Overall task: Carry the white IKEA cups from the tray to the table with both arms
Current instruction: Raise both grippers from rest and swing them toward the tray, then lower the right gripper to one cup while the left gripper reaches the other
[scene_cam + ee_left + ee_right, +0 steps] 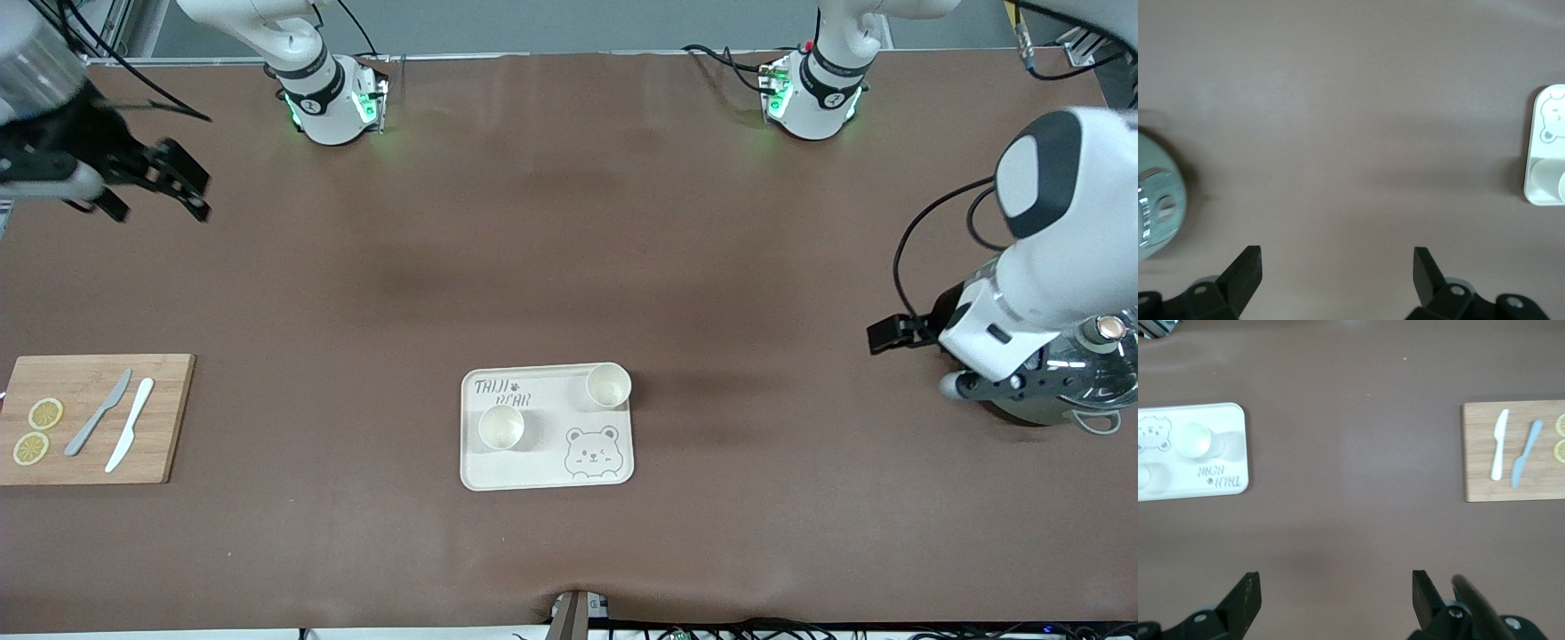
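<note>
Two white IKEA cups stand upright on the bear-printed tray [542,467] in the middle of the table. One cup [501,427] [1191,440] is next to the tray's lettering. The other cup [609,385] [1546,177] is in the tray's corner farther from the front camera, toward the left arm's end. My right gripper [197,188] [1336,583] hangs open and empty over bare table at the right arm's end. My left gripper [1337,259] is open and empty too, over the table beside the pot, with the left arm [1049,258] above it. Neither gripper touches a cup.
A grey-green pot with a glass lid [1098,373] [1155,207] stands at the left arm's end, partly under that arm. A wooden cutting board [169,418] [1478,453] at the right arm's end carries two lemon slices, a grey knife [98,413] and a white knife [130,436].
</note>
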Tool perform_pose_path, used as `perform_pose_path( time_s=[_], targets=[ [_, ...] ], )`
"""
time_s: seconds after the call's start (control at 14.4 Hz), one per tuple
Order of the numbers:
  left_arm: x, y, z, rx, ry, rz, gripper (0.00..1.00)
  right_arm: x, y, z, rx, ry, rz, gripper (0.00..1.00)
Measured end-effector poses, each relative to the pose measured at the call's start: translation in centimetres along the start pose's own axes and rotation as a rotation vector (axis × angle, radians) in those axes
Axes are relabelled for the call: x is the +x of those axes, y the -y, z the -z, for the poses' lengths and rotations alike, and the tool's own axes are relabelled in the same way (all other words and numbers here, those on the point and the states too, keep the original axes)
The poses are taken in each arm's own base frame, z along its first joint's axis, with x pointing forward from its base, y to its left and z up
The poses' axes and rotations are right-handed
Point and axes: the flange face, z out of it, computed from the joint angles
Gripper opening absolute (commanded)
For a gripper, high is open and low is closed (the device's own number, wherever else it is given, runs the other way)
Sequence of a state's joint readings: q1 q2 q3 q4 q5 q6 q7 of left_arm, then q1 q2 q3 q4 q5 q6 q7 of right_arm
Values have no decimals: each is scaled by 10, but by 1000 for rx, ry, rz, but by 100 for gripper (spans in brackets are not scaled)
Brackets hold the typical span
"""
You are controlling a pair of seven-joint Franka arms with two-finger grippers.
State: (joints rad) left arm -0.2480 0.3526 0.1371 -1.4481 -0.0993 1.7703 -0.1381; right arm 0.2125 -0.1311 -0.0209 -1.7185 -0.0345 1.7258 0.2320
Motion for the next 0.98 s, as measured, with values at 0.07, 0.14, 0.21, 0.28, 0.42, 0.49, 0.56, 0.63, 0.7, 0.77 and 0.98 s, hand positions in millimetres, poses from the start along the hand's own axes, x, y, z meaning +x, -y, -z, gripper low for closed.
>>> perform_pose_path(
  time_s=[0.07, 0.14, 0.21, 0.28, 0.42, 0.49, 0.56, 0.63, 0.7, 0.77, 0.98],
  targets=[
    [6, -3, -15, -14, 6, 3, 100, 9, 20, -8, 5, 7, -25, 100],
    [11, -9, -29, -27, 13, 4, 100, 17, 41, -16, 9, 13, -50, 100],
    [14, -16, -41, -39, 18, 3, 100, 25, 61, -25, 13, 14, -70, 100],
    [16, -23, -50, -49, 23, 6, 100, 33, 79, -36, 19, 5, -87, 100],
    [17, -36, -62, -70, 28, 43, 100, 50, 104, -65, 29, -12, -111, 100],
    [18, -45, -67, -79, 29, 59, 100, 58, 113, -84, 32, -16, -122, 100],
    [17, -57, -72, -86, 25, 78, 100, 65, 121, -104, 32, -14, -131, 100],
    [16, -70, -77, -89, 22, 98, 100, 71, 127, -123, 31, -12, -142, 100],
    [15, -85, -83, -90, 17, 118, 100, 76, 133, -142, 31, -13, -148, 100],
    [12, -102, -88, -90, 10, 137, 100, 82, 137, -160, 32, -14, -149, 100],
    [5, -142, -102, -93, -8, 164, 100, 99, 149, -205, 29, -10, -179, 100]
  ],
)
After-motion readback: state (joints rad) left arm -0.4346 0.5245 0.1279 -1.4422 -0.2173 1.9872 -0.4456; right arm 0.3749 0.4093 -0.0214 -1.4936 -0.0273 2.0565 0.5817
